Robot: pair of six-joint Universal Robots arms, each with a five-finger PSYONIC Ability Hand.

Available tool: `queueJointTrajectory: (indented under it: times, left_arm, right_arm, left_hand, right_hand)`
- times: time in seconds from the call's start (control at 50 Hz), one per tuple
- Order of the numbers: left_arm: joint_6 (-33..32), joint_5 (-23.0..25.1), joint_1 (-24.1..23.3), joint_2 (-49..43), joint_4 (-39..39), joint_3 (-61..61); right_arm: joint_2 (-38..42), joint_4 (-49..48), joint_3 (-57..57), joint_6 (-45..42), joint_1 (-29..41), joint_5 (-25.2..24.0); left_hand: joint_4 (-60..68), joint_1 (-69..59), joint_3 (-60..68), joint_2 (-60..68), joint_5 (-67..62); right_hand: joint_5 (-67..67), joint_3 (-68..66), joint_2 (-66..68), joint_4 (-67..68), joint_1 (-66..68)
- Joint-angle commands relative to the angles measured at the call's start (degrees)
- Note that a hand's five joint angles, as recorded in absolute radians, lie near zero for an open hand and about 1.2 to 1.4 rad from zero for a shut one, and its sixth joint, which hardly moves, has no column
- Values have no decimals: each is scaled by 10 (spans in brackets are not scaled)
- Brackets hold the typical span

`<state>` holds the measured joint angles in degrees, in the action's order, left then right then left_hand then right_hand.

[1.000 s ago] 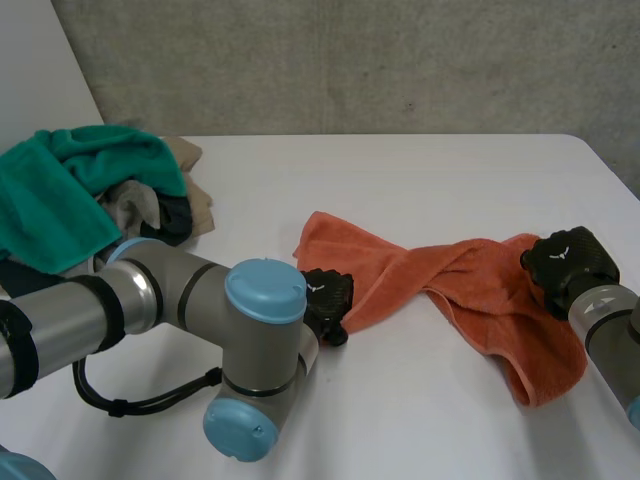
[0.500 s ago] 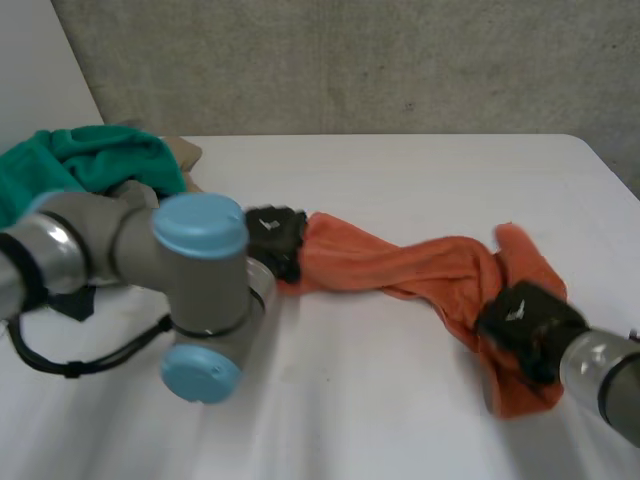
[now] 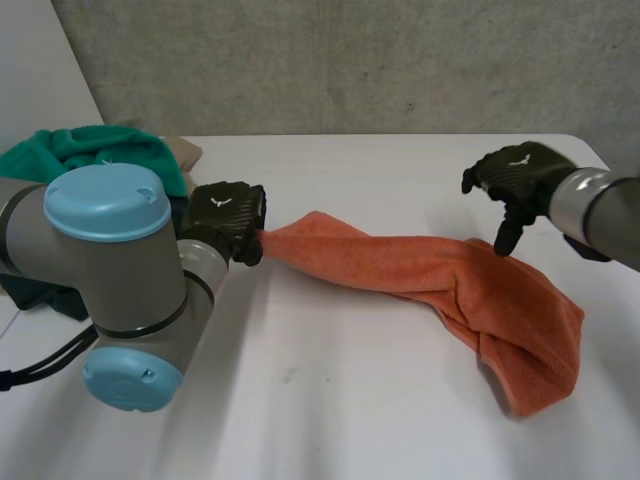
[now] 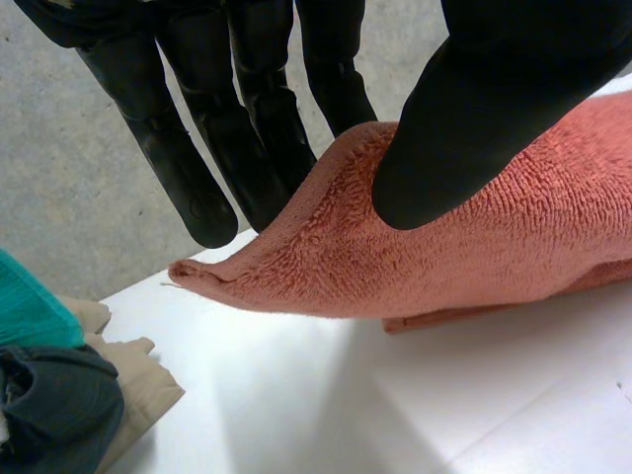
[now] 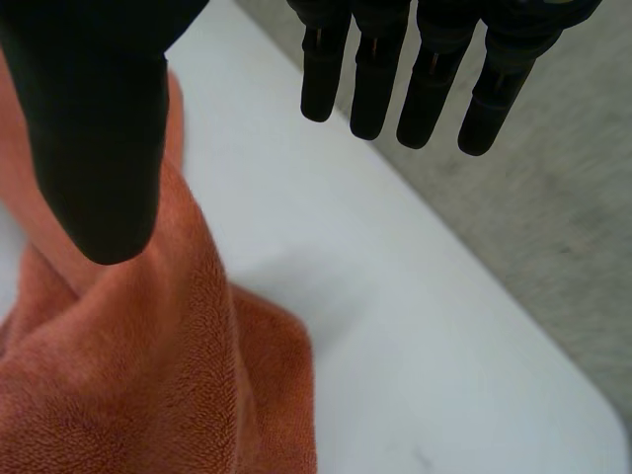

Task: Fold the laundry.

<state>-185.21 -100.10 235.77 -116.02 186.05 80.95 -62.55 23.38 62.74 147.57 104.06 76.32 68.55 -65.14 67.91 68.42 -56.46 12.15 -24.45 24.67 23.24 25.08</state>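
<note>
head view, nearest first: bare tabletop (image 3: 330, 410), then the orange towel (image 3: 440, 280) lying across it as a twisted rope, bunched at its right end. my left hand (image 3: 228, 215) has the other end clamped between thumb and fingers (image 4: 173, 158). my right hand (image 3: 515, 178) hangs over the towel, fingers straight and apart from the thumb, holding nothing. farther off sits the laundry pile (image 3: 95, 150). i judge nothing is folded yet; this towel needs spreading flat first.
</note>
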Motion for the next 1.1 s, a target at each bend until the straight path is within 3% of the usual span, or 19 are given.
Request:
queueJointTrajectory:
  times: [0.02,0.12,0.16,0.18,0.22,0.26,0.3,0.34,0.42,0.46,0.56,0.78,0.82,0.88,0.96,1.02,1.1]
  left_arm:
    - [-1,0,7,4,-1,15]
    - [0,3,31,-1,5,10]
    - [-1,13,43,-6,16,0]
    - [-9,24,49,-10,32,-13]
    - [-43,42,54,-23,62,-45]
    - [-116,67,65,-34,116,-106]
    - [-149,74,71,-36,147,-135]
    - [-201,83,77,-34,228,-186]
    - [-214,85,79,-32,330,-236]
    - [-213,84,82,-29,347,-243]
    - [-213,85,81,-12,342,-220]
    - [-213,85,78,31,336,13]
    - [-214,86,76,34,336,58]
    - [-215,89,75,47,336,110]
    - [-217,89,75,64,334,153]
    - [-218,88,76,81,329,172]
    - [-216,89,80,108,314,197]
  right_arm:
    - [170,74,-141,-53,18,14]
    - [255,94,-202,-80,21,54]
    - [272,74,-224,-80,23,74]
    - [276,47,-239,-79,25,84]
    - [270,-12,-258,-77,26,97]
    - [220,-116,-264,-64,26,120]
    - [150,-215,-245,-47,26,139]
    - [112,-272,-223,-38,26,145]
    - [8,-403,-140,-35,38,146]
    - [-17,-421,-114,-36,41,144]
    - [-61,-404,-37,-36,42,142]
    - [-57,-330,187,-30,68,144]
    - [-50,-330,229,-29,77,144]
    - [-42,-325,261,-32,85,147]
    - [-46,-302,267,-33,83,148]
    - [-50,-267,258,-39,82,144]
    - [-76,-152,192,-68,78,138]
  left_hand:
    - [115,-149,121,116,-135]
    - [115,-149,121,116,-135]
    - [115,-149,121,116,-135]
    - [115,-149,121,116,-135]
    - [115,-149,121,116,-135]
    - [115,-149,121,116,-135]
    - [115,-149,121,116,-135]
    - [115,-149,121,116,-135]
    - [115,-149,121,116,-135]
    - [115,-149,121,116,-135]
    - [115,-149,121,116,-135]
    - [115,-149,121,116,-135]
    - [115,-149,121,116,-135]
    - [115,-149,121,116,-135]
    - [115,-149,121,116,-135]
    - [115,-149,121,116,-135]
    - [115,-149,121,116,-135]
  right_hand:
    - [22,1,-3,11,-7]
    - [62,-39,37,52,33]
    - [265,-242,240,254,236]
    - [443,-420,418,432,413]
    - [578,-555,553,567,549]
    - [579,-555,553,568,549]
    - [579,-555,553,568,549]
    - [579,-555,553,568,549]
    - [579,-555,553,568,549]
    - [579,-555,553,568,549]
    - [579,-555,553,568,549]
    - [579,-555,553,568,549]
    - [504,-481,479,493,475]
    - [239,-216,214,228,210]
    - [90,-67,65,79,61]
    - [53,-30,27,42,23]
    - [46,-23,21,35,17]
